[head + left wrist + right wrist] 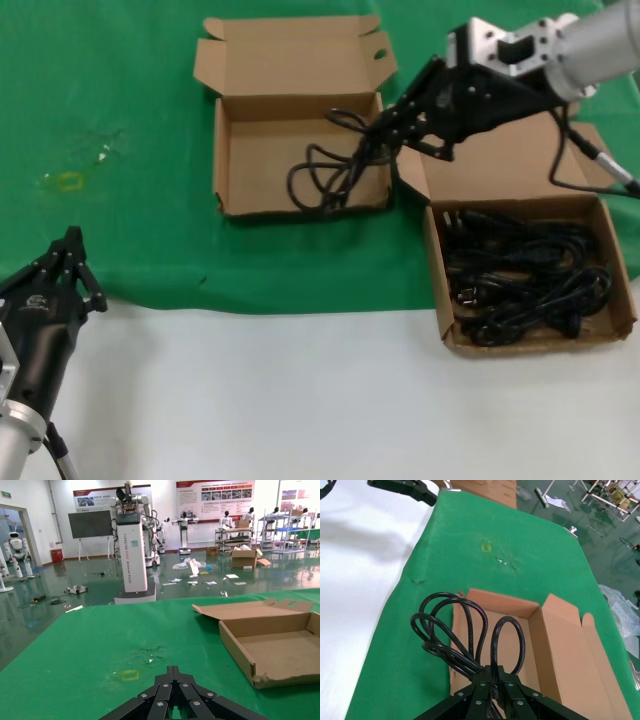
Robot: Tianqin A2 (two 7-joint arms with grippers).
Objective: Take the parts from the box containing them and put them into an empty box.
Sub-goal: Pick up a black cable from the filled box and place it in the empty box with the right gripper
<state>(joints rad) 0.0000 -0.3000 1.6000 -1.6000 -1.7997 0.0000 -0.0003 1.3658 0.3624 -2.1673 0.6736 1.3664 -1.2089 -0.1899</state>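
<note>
So the right gripper (385,133) is hovering over the right edge of the empty box (232,165), which sits up at about 12 o'clock on the green cloth (120,100), and its jaws are clamped on a power cord (330,175) whose loops still hang in the air above the box floor. The rest of the cords (525,275) are piled in the source box (440,270) over at roughly 3 o'clock, just beside the first box.

Handling-wise, I'd guess these cords are light and floppy, rubbery enough not to slip, but the loops splay and can snag on a box wall or on each other. Nothing fragile here. Best place to grab looks like the middle of a bundle where several strands cross, not a plug end, otherwise you'd likely drag out one long tail.

The left gripper (68,268) is parked down at about 8 o'clock near the cloth's front edge, fingers together, holding nothing.

What the views add: the head view shows both boxes and how the cord hangs over the tray. The right wrist view shows the grip itself, with the loops (465,630) fanning out from the pinched fingertips over the open tray (560,650), which the head view mostly hides behind the arm. The left wrist view only catches the empty box's corner (250,667) and a yellowish mark (130,675) on the cloth, no cords at all.
</note>
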